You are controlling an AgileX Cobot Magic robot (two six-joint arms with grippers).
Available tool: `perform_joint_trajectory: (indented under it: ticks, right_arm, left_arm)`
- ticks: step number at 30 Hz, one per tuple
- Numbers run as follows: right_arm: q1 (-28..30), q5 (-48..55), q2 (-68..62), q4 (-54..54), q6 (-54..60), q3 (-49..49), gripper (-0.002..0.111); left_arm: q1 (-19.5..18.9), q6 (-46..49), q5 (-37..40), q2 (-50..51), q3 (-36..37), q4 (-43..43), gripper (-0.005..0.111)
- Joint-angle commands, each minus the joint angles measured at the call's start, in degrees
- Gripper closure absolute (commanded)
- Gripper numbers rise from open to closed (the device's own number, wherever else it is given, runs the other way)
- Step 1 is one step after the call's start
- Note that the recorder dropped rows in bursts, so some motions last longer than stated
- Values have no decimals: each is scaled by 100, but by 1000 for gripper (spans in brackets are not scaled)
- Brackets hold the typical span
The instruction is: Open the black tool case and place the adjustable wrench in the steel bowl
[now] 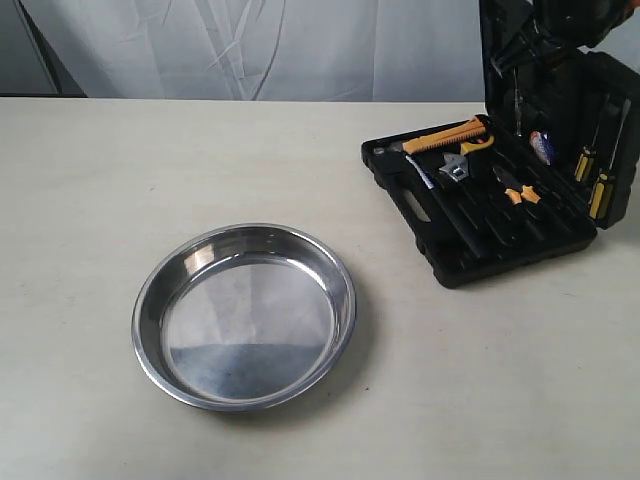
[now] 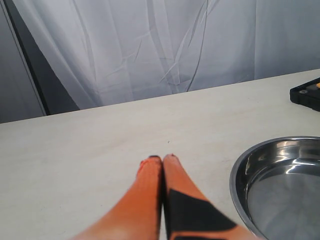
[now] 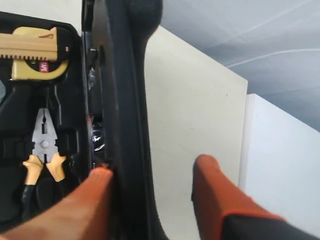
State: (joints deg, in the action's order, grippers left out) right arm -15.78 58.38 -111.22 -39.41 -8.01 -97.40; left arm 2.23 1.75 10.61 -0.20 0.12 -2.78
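The black tool case (image 1: 500, 252) lies open at the right of the table, with its lid (image 1: 560, 90) standing upright. In its tray the adjustable wrench (image 1: 455, 167) shows its silver head beside a long orange-handled tool (image 1: 445, 136). My right gripper (image 1: 548, 28) is up at the lid's top edge. It (image 3: 152, 167) is open and straddles that edge (image 3: 122, 125): one finger (image 3: 97, 185) lies against the inner side, the other (image 3: 212, 185) stands apart from it. The steel bowl (image 1: 145, 300) sits empty left of the case. My left gripper (image 2: 162, 159) is shut on nothing, well above the table beside the bowl's rim (image 2: 239, 172).
Orange-handled pliers (image 3: 44, 145) and yellow-handled screwdrivers (image 1: 600, 190) sit in the case. A white curtain (image 1: 260, 45) hangs behind the table's far edge. A corner of the case (image 2: 306, 94) shows beyond the bowl in the left wrist view.
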Motion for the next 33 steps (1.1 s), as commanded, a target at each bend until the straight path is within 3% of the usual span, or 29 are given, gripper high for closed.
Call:
perform_joint_trajectory:
  ticks: [1,5,7,11,16,33]
  right_arm:
    - [40,71,26,-187,-120,10,81]
    - [40,141,26,-379,-120,10,102]
    - [40,247,26,-677,-479,10,107]
    - [40,436,26,-1353,-1052,10,102]
    - [40,495,26,-1429,-1106,10,92]
    - [40,992,59,-2167,-1600,10,91]
  left_arm:
    - [21,-3,-33,20,-12,10,106]
    - [21,-3,-33,20,-12,10,106]
    - [21,-3,-33,20,-12,10,106]
    - [21,-3,-33,20,-12,10,106]
    - [21,-3,-33,20,-12,10,106]
    - [21,-3,-33,20,-12,10,106]
